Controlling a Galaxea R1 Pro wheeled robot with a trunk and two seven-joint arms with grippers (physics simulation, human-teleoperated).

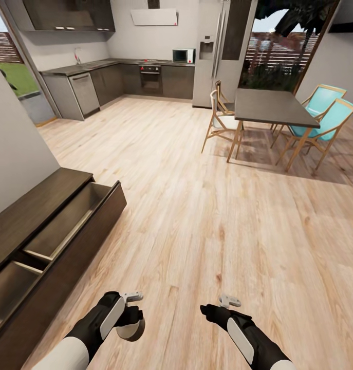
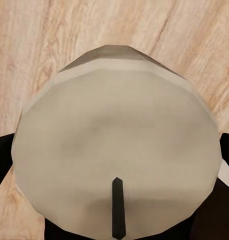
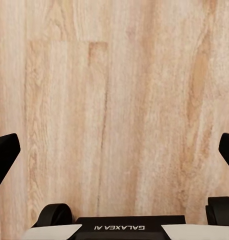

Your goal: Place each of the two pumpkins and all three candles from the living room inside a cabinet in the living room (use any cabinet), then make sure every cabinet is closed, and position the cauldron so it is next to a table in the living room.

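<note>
One candle (image 2: 117, 150) in left gripper (image 1: 131, 321)

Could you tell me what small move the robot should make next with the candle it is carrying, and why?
Probably swing the left gripper leftward toward the open drawer of the cabinet. Its jaws are shut on a candle that hangs over bare wood floor, while the drawer stands pulled out at the robot's left. The right gripper is open with nothing between its jaws.
</note>
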